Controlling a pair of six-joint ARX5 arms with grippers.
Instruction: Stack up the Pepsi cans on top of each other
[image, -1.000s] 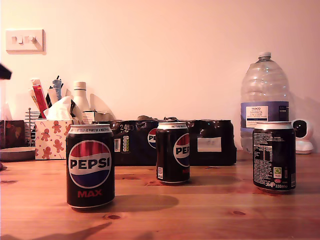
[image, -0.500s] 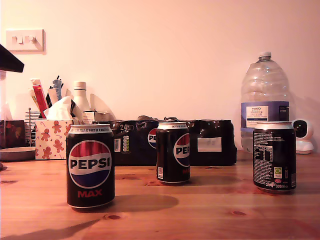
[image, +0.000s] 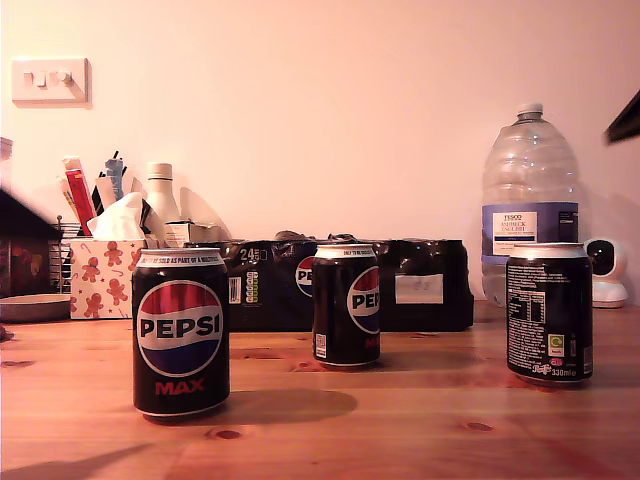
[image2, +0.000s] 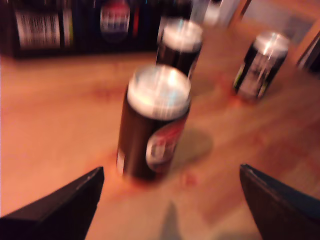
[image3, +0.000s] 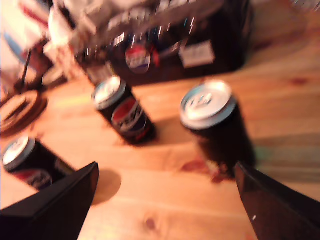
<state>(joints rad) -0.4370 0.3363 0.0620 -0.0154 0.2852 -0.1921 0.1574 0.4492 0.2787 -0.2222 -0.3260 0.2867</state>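
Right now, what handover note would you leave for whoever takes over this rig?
My first gripper: open, holding nothing, above the table, looking at the Pepsi can at the exterior view's left.
My second gripper: open, holding nothing, nearest the can at the exterior view's right.
Third can stands between them, in front of the shrink-wrapped pack.
Done: nothing stacked; all three cans upright and apart.
Left: grasp one can, set it on another, then add the third.
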